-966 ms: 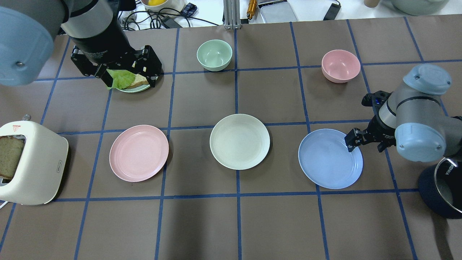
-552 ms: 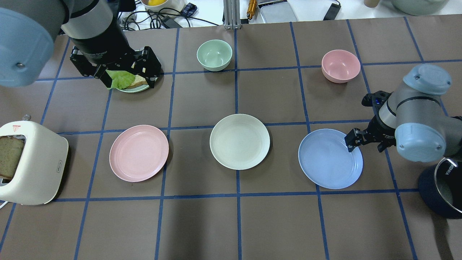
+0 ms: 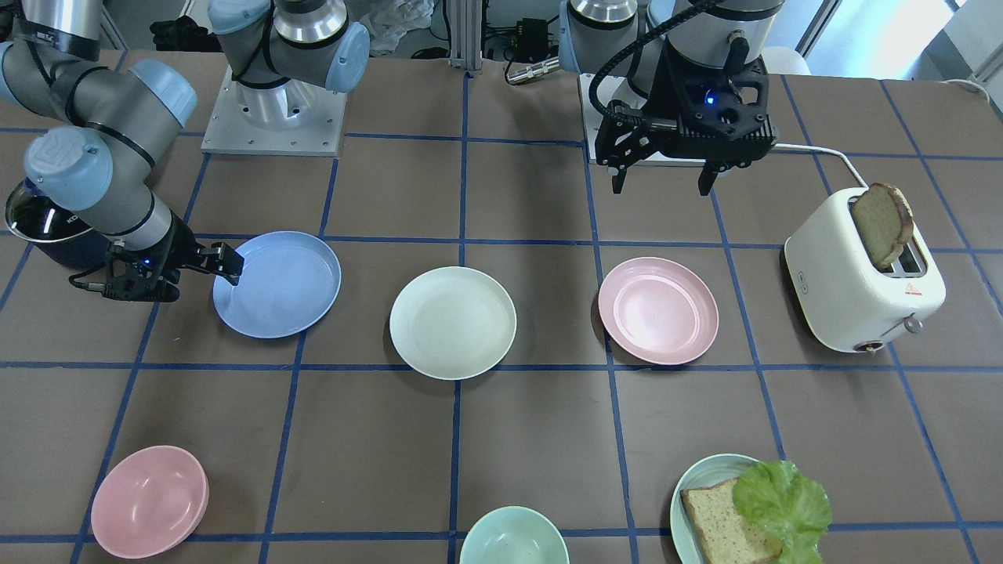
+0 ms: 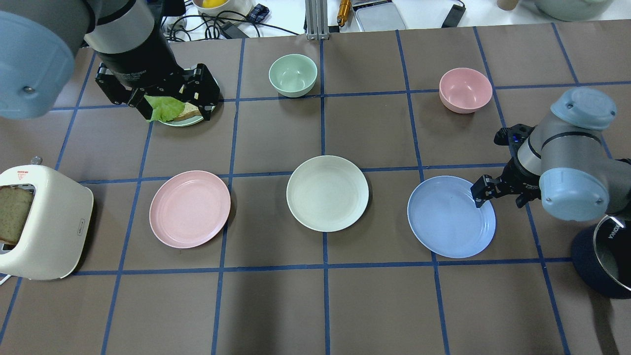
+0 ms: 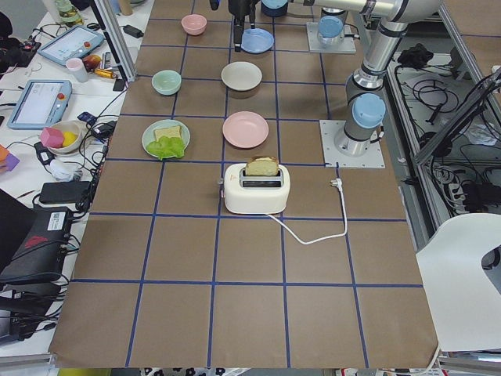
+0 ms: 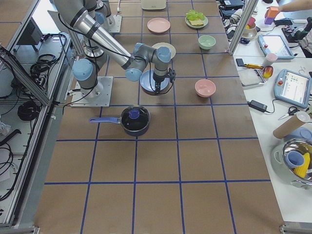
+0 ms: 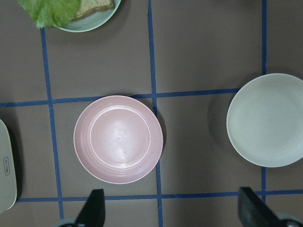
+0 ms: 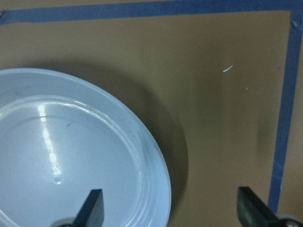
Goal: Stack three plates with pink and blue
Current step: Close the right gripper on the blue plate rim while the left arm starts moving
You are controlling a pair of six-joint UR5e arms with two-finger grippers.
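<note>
Overhead exterior view, plates first: the blue plate (image 4: 451,217), the cream-white plate (image 4: 327,193) and the pink plate (image 4: 190,209) lie in a row on the table (image 4: 374,305). Each is apart from its neighbour and none sits on another. We judge the stacking not begun; every lift and placing remains.

Right gripper (image 4: 499,196): low at the blue plate's rim, on the robot's right side of it. Its wrist camera shows the fingers spread, one over the plate's inner floor and the other outside the rim over bare table. It straddles the rim without pinching it, and the plate lies flat as far as we can tell. We read this as the opening of the first pick.

Left gripper (image 3: 660,182): hangs high, fingers wide apart, holding nothing. Its wrist camera looks straight down on the pink plate.

Against the two earlier overhead frames we make out no change: plates in the same spots, right gripper in the same pose at the rim, left gripper about where it was. Either a pause, or motion too small to see.
</note>
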